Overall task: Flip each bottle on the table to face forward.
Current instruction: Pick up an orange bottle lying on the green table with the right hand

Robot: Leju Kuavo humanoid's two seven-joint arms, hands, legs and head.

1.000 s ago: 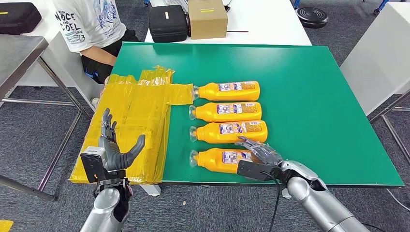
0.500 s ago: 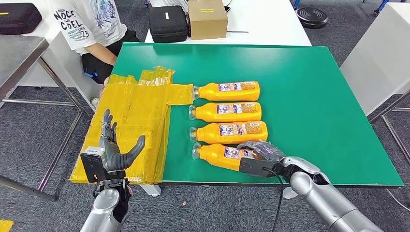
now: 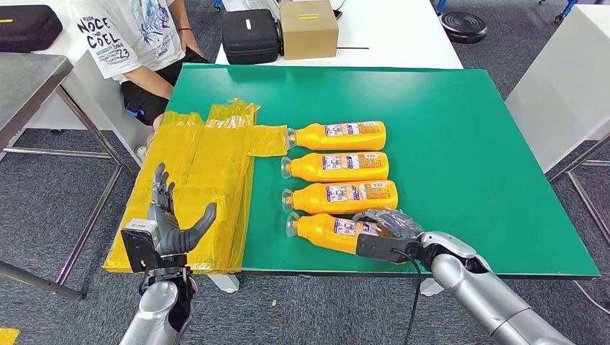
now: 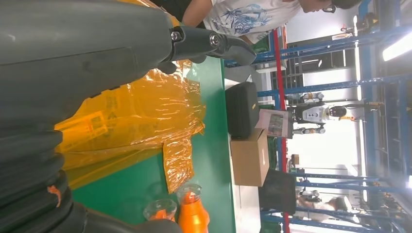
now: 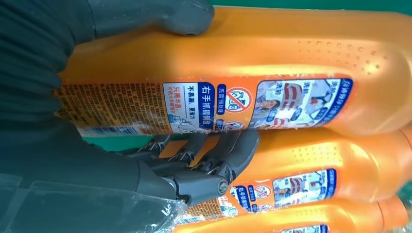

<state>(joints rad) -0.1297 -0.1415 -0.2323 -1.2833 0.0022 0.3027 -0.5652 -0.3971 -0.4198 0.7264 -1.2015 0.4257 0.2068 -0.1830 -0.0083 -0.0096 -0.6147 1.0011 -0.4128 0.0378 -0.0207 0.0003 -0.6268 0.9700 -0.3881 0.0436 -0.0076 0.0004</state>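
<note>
Your right hand (image 3: 388, 228) gripped the nearest bottle (image 3: 327, 231) at its base end, on the table's (image 3: 460, 151) front edge; its long axis ran sideways, cap pointing left. Your left hand (image 3: 169, 224) hung spread and empty, well apart. Three more bottles (image 3: 338, 166) lay beyond.
</note>
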